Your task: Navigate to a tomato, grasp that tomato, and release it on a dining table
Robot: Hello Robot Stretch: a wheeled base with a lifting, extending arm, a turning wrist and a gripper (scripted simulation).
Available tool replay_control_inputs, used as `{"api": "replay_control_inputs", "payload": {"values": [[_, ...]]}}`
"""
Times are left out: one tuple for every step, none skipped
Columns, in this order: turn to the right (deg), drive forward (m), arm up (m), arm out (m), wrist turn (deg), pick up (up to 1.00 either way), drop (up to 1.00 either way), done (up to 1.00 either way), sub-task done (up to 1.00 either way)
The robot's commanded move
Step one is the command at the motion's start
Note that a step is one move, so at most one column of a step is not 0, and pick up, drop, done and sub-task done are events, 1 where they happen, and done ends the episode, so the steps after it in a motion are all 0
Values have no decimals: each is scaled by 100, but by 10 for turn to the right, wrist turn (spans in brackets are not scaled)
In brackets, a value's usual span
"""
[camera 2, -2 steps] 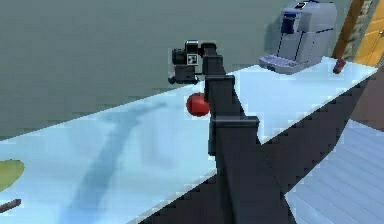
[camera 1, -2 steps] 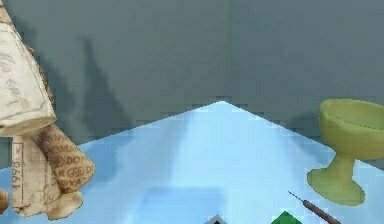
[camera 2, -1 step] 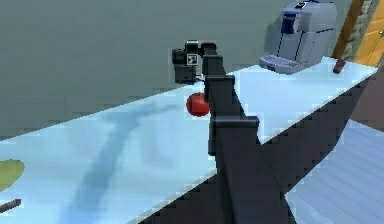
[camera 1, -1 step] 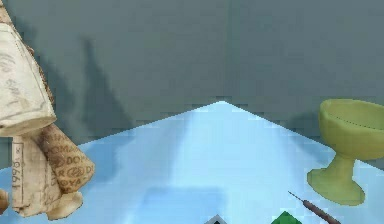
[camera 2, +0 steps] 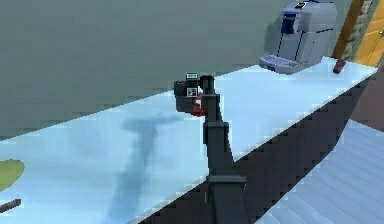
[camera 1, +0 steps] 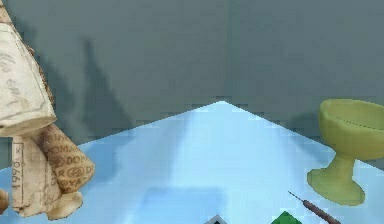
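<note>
Here, pincer [camera 2: 186,89] between countertop [camera 2: 90,150] edges, coffee machine [camera 2: 301,36] well apart.

Pale blue countertop [camera 2: 85,148] with coffee machine [camera 2: 303,35], green goblet [camera 1: 351,125], tan statue [camera 1: 45,165]

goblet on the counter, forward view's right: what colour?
Yellow-green all over, no pattern. The goblet shows best in the forward view.

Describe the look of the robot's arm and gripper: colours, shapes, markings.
The arm is a dark grey square bar with a thicker collar low down. At its far end sit two small white squares with black marks. The gripper is a small, dark, boxy body beside them.
</note>
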Motion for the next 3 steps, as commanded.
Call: {"api": "replay_control_inputs", "payload": {"values": [[0,0,0,0,0,100,0,0,0],[0,0,10,0,0,0,0,0,0],[0,0,0,0,-450,0,0,0,0]]}}
